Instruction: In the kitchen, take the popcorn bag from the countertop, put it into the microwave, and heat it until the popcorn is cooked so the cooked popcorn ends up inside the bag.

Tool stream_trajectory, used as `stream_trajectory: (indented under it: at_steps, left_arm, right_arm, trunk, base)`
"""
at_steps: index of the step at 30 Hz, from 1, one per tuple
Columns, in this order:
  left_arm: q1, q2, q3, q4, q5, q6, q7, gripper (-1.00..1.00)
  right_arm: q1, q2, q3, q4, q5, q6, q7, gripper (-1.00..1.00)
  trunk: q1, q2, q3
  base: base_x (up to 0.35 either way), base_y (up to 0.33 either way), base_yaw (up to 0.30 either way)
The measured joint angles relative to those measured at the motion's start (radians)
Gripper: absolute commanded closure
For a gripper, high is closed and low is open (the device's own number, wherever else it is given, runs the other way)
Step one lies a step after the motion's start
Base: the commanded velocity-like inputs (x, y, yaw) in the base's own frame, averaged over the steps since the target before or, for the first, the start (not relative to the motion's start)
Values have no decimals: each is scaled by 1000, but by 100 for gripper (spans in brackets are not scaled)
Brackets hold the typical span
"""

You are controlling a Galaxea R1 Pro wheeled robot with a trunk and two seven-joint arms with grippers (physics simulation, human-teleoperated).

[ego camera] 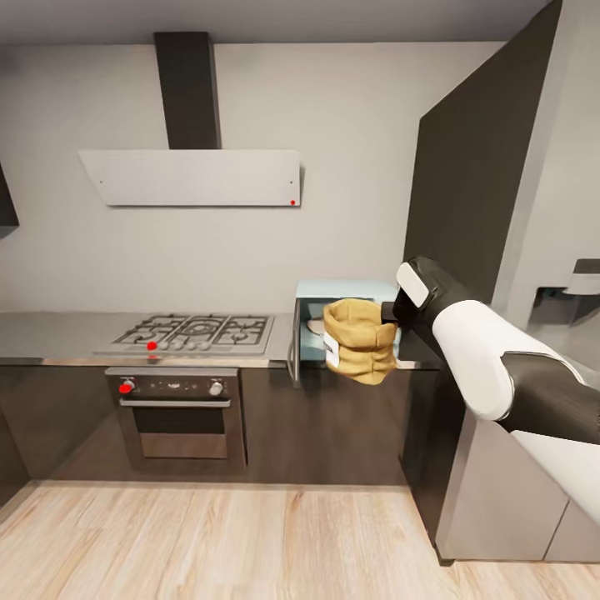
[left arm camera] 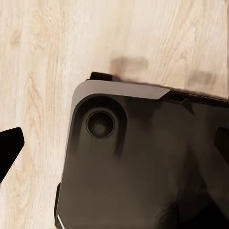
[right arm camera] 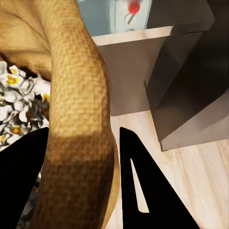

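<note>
Head view: your right hand [ego camera: 388, 314] holds the popcorn bag [ego camera: 359, 339] by its rolled rim, in the air before the open microwave [ego camera: 343, 293]. Bag is coarse tan weave, wrinkly, with a small white label. The microwave is a pale blue box on the glossy grey bench [ego camera: 50, 333], beside the steel hob [ego camera: 193, 332].

Left wrist view: dark smooth robot base [left arm camera: 143, 162] over the light wood floor [left arm camera: 43, 62]; can't tell how the left hand stands.

Right wrist view: black fingers [right arm camera: 148, 186] clamp the bag wall; whitish-yellow popcorn [right arm camera: 19, 105] inside.
</note>
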Motion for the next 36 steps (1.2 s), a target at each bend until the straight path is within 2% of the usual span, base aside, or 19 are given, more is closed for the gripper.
stream_trajectory:
  at_steps: [10, 36]
  left_arm:
    - [0, 0, 0, 0, 0, 0, 0, -100]
    - [0, -1, 1, 0, 0, 0, 0, -100]
  right_arm:
    - [0, -1, 1, 0, 3, 0, 1, 100]
    - [1, 0, -4, 4, 0, 0, 2, 100]
  trunk:
    - [0, 0, 0]
    - [1, 0, 0]
  base:
    - [301, 0, 0]
    - [7, 0, 0]
